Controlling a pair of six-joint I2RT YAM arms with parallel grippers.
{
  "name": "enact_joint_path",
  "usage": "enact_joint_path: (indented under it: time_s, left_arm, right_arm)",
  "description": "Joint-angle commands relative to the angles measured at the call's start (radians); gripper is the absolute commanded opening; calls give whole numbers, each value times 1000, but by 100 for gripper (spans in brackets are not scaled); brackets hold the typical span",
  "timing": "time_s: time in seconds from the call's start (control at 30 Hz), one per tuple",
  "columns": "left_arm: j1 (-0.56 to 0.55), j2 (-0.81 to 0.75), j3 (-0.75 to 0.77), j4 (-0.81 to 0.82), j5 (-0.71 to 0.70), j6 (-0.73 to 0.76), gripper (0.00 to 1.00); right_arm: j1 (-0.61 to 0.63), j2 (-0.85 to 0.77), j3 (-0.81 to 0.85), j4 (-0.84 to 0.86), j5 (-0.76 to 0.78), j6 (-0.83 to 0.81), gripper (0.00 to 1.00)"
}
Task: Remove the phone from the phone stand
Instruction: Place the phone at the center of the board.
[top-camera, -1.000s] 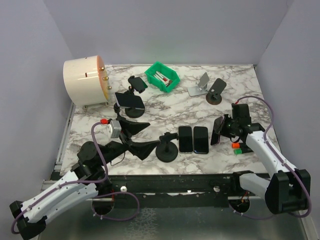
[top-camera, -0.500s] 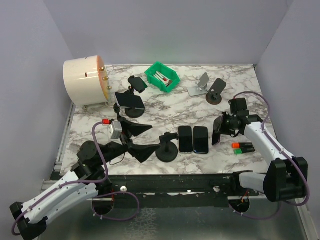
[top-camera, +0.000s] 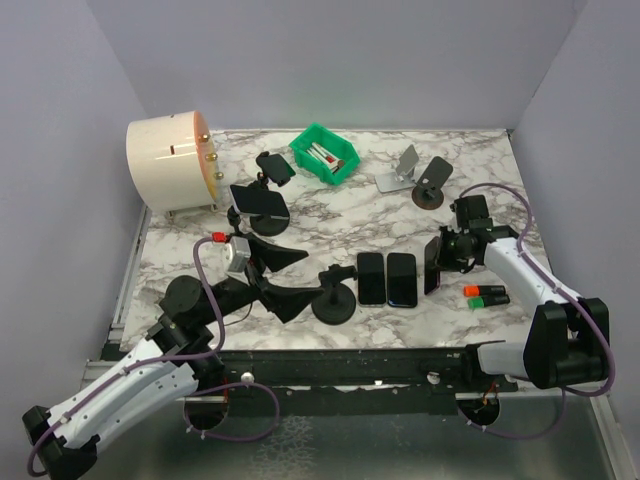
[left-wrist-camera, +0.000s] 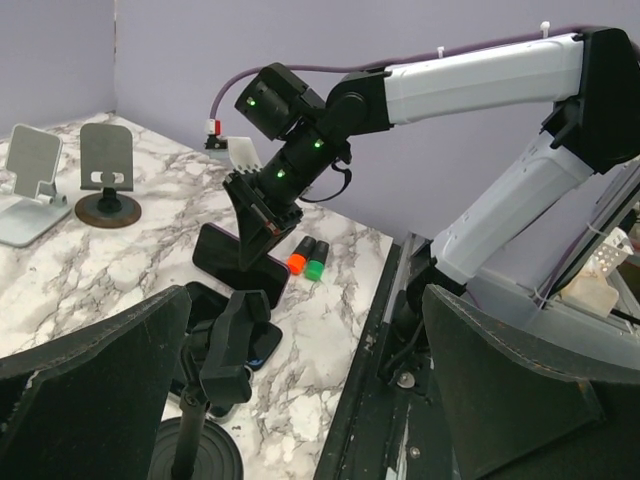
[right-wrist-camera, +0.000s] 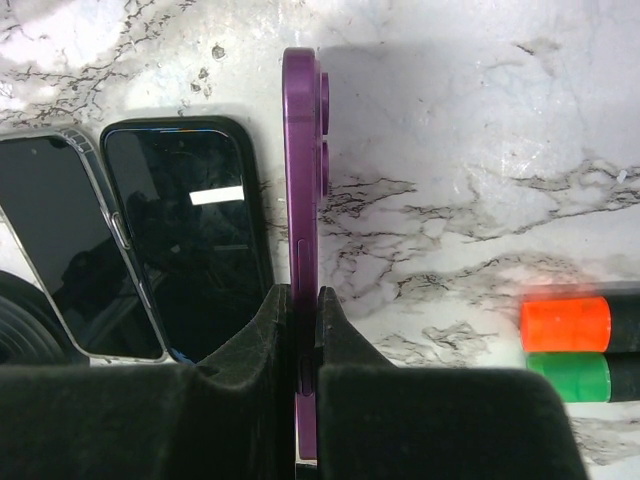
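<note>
At the right of the table (right-wrist-camera: 470, 110), beside a flat black phone (right-wrist-camera: 190, 230), my right claw (right-wrist-camera: 300, 305) is clamped on the purple phone (right-wrist-camera: 300, 150) by its thin edge. It could pivot, slip and strike that neighbour.

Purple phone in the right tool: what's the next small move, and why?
Probably tip it flat onto the marble toward the markers. The right tool pinches the purple phone on edge, beside the nearer dark phone lying flat; released now, it might topple.
</note>
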Motion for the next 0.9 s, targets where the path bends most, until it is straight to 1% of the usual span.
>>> enact_joint_path:
  time_s: [0.0,0.5,0.67,0.87]
  left_arm:
    - [29,24,22,37,70,-36,99]
    - [54,28,13,59,90,-58,99]
    - [57,19,10,61,90,-59,99]
    - [57,7,7,61,88,-59,99]
  right_arm:
    - [19,-7,-4,33,-36,-19,0]
    - [34,13,-34,65,-32,7,1]
    - [36,27,-34,59,-4,20,14]
    - [36,44,-34,54,14,27,21]
